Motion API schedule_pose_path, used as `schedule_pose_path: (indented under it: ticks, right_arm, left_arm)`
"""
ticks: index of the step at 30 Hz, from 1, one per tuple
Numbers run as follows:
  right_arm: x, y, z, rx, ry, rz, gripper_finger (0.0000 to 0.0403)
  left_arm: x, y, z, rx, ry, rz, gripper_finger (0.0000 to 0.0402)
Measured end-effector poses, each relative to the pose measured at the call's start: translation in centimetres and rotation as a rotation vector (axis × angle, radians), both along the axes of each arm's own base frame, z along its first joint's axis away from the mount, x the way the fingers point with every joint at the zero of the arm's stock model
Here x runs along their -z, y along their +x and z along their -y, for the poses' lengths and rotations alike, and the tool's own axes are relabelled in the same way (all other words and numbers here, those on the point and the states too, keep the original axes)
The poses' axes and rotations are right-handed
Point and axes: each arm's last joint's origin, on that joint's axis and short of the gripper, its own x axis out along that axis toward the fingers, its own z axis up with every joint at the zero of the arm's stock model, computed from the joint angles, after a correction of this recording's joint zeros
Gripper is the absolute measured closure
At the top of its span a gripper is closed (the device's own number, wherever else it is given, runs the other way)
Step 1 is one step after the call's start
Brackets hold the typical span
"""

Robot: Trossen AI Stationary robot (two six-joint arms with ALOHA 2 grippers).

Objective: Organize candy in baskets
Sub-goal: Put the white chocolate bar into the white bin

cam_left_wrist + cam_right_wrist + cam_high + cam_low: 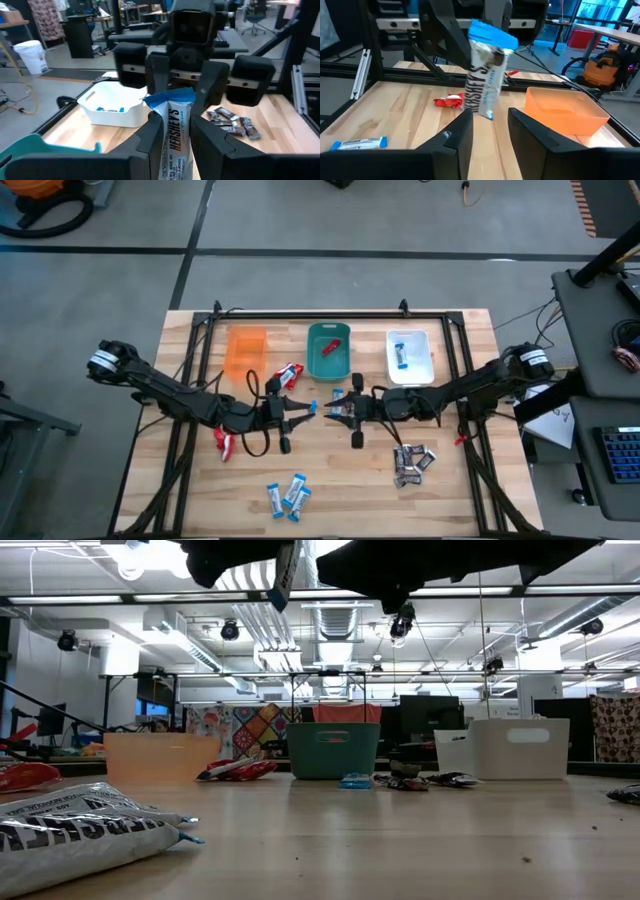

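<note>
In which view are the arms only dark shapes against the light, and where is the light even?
Low view: the arms are black silhouettes against bright ceiling lamps, and the table shines faintly. High view: even light, only soft shadows under the arms.

The light wooden slatted desk (330, 480) carries a black metal frame (330, 315) along its far edge. Grey concrete floor (300, 220) surrounds the desk. An orange vacuum canister (40, 188) with a black hose (50, 222) sits at the far left. A white bucket (31, 54) stands on the floor.
</note>
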Motion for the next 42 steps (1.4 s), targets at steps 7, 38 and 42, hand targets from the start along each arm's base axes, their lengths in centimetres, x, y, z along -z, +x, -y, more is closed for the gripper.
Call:
schedule_pose_path:
  ticks: [7, 38, 42]
  right_arm:
    - [-0.4, 0.6, -0.1, 0.004, 0.048, 0.013, 0.0229]
    - [-0.9, 4.5, 0.3, 0.038, 0.106, 0.030, 0.0298]
    - [-0.9, 4.5, 0.3, 0.039, 0.105, 0.022, 0.0300]
  left_arm:
    - [0.2, -0.2, -0.2, -0.041, 0.003, 0.024, 0.0325]
    - [-0.3, -0.1, -0.2, -0.041, -0.016, 0.067, 0.0325]
    - [-0.2, -0.1, -0.2, -0.042, -0.027, 0.064, 0.0322]
